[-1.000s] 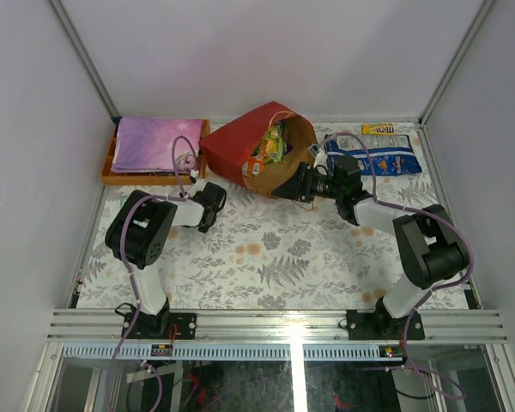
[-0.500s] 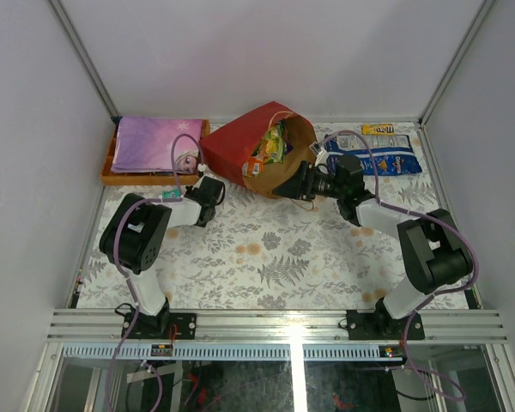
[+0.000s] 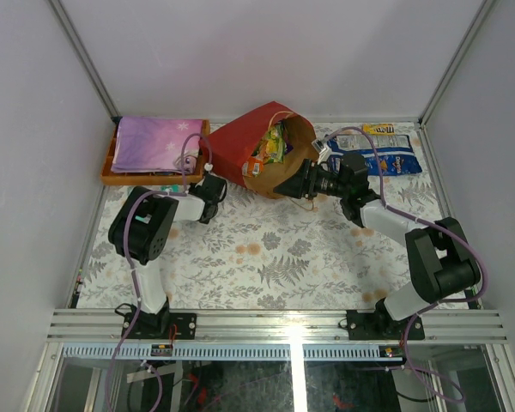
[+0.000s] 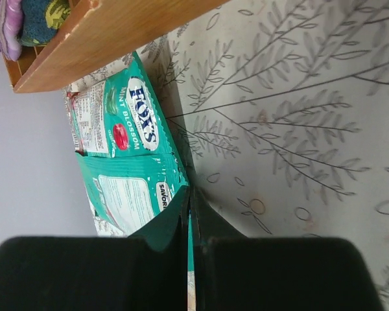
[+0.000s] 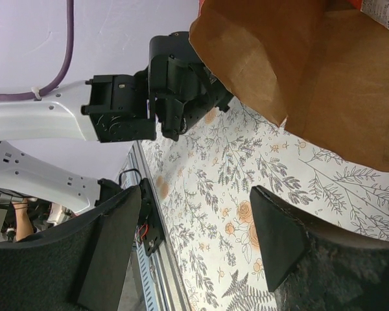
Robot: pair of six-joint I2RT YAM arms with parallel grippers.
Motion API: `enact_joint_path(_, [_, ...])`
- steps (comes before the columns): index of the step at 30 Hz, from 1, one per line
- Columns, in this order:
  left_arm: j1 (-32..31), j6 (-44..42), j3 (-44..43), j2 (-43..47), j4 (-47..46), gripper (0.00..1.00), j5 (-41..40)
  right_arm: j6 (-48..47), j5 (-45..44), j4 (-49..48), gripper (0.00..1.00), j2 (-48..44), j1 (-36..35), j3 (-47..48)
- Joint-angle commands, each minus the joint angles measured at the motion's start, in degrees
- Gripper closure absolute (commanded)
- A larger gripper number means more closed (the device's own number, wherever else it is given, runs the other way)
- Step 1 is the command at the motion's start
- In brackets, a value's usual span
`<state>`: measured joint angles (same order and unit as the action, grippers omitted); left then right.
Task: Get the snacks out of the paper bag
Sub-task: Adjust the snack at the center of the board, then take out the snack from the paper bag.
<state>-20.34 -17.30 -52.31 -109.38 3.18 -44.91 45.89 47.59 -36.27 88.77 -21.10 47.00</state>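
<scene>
While the red paper bag (image 3: 240,142) lies on its side at the far middle with its mouth facing near-right, an orange tray (image 3: 110,177) sits far left. My right arm stretches far-left, and the right gripper (image 3: 292,183) is spread wide at the bag's lip. My left arm is folded low, and the left gripper (image 4: 189,194) is clamped on one teal packet (image 4: 126,155) beside the tray. Inside the bag I count an orange packet (image 3: 256,163) and a green-yellow packet (image 3: 275,142). One blue-white bag (image 3: 382,156) and one yellow bar (image 3: 378,129) lie far right.

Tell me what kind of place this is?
Probably a robot test booth, not a home. A left arm and right arm are bolted to a table walled by plain white panels, with a red paper bag of snacks lying on it.
</scene>
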Motion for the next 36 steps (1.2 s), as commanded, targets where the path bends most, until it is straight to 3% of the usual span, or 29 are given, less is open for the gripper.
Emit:
enact_joint_path(1, [3.51,-1.85,1.72,-2.11,0.42,1.00,5.89,-0.86,0.83,-1.20,0.24,-2.02,-0.48,0.90])
enact_joint_path(11, [8.39,-4.68,1.75,-0.54,-1.64,1.00,4.75,-1.80,0.26,-0.22,0.23,-1.72,-0.44,1.07])
enact_joint_path(13, [8.36,-4.94,0.92,-0.41,-0.97,0.94,4.27,-2.69,-1.33,1.11,0.22,-1.52,-0.43,1.20])
enact_joint_path(15, [7.93,-4.21,0.33,0.44,-0.07,0.85,4.23,-6.89,-6.61,8.70,0.18,-1.89,-0.67,2.10])
enact_joint_path(16, [7.37,-3.71,0.27,1.46,0.05,0.75,4.26,-9.58,-9.78,12.41,0.12,-2.14,-0.84,2.85])
enact_joint_path(18, [5.81,-3.08,0.01,4.40,1.04,0.05,5.15,-13.26,-15.97,16.98,0.09,-2.45,-0.99,4.03])
enact_joint_path(19, [4.92,-2.42,-0.81,6.01,2.46,0.00,5.90,-14.51,-18.60,18.49,0.09,-2.46,-0.98,4.48])
enact_joint_path(23, [1.06,1.11,-3.27,15.01,7.53,0.00,12.75,-15.31,-25.44,19.28,0.11,1.21,-0.98,7.03])
enact_joint_path(27, [0.01,7.46,-4.68,24.79,7.83,0.00,23.66,-10.25,-25.82,11.96,0.18,8.28,-1.20,9.58])
enact_joint_path(31, [0.05,14.95,-11.24,26.69,13.42,0.00,32.18,-8.46,-26.79,9.30,0.27,17.48,-2.50,17.38])
enact_joint_path(34, [0.04,21.29,-18.29,25.93,20.65,0.00,36.63,-9.23,-29.82,11.05,0.27,24.24,-4.04,24.12])
enact_joint_path(36, [0.03,23.71,-18.36,27.97,20.07,0.00,39.94,-8.78,-31.21,10.86,0.28,28.20,-4.57,27.81])
